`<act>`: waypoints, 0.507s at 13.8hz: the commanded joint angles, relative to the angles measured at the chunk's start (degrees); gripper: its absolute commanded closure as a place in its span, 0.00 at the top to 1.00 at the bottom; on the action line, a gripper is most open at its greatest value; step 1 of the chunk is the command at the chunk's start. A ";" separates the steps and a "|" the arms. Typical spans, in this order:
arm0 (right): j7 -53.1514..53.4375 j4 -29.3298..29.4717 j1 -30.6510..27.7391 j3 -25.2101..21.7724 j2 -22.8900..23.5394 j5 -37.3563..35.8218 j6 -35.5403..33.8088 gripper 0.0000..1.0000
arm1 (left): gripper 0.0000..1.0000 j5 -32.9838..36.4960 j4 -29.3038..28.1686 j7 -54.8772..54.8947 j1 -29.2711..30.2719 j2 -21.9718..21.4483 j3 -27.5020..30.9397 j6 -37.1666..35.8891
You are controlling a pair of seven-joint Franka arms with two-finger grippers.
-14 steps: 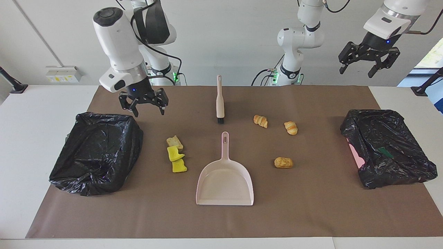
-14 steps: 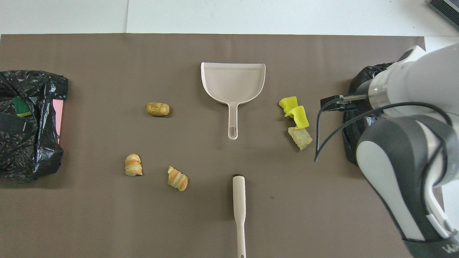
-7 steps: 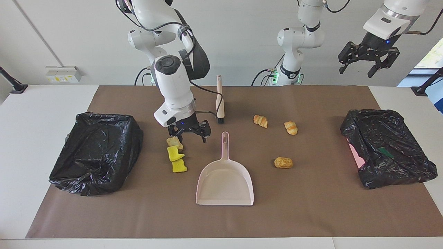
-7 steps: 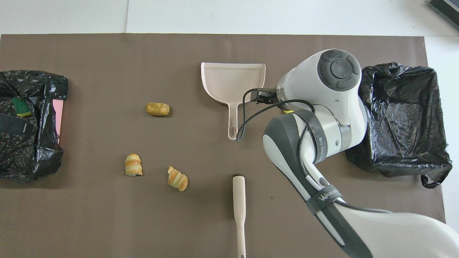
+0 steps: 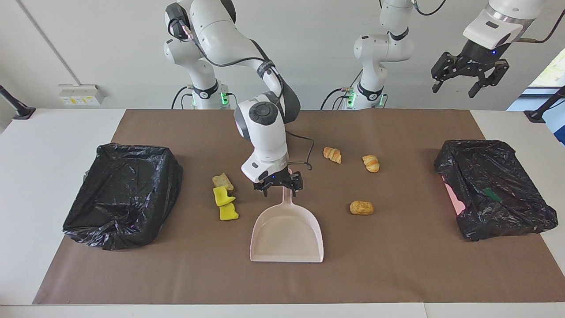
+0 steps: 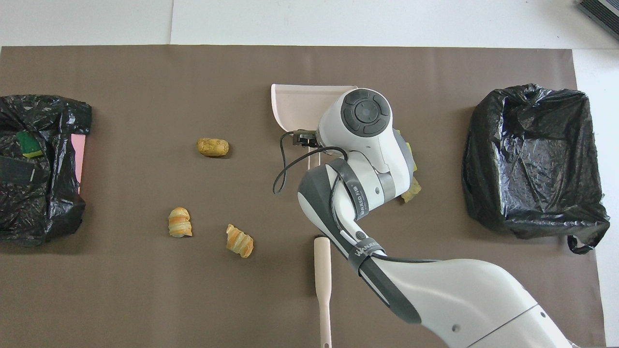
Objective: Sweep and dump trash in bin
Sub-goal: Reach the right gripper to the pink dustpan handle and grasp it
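1. The step in hand looks like taking up the dustpan (image 5: 287,232). The right gripper (image 5: 278,186) is low over the dustpan's handle, fingers spread to either side of it and not closed on it; I cannot tell whether they touch it.
2. The dustpan lies flat on the brown mat (image 5: 397,265) at mid-table, its handle pointing toward the robots and its open mouth away from them.
3. The brush (image 6: 322,285) lies nearer to the robots than the dustpan, in line with its handle. In the facing view the right arm hides it.
4. The trash is still loose on the mat. 2 yellow sponges (image 5: 224,203) and 1 beige bread chunk (image 5: 223,181) sit close together beside the dustpan, toward the right arm's end. 3 pastries (image 5: 361,207) lie toward the left arm's end, 2 of them nearer to the robots.
5. 1 black-lined bin (image 5: 123,194) stands at the right arm's end and another bin (image 5: 494,190) at the left arm's end.
6. The left gripper (image 5: 468,74) waits high in the air near the bin at the left arm's end, fingers wide and empty.
7. Next, I judge, the right gripper must settle around the handle and close squarely, so the pan does not twist when moved.
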 commanded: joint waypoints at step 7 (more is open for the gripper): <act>-3.07 -1.36 0.15 0.39 -0.26 -1.78 -1.52 0.87 | 1.00 0.71 -1.77 -0.25 0.11 -1.57 -0.52 -0.22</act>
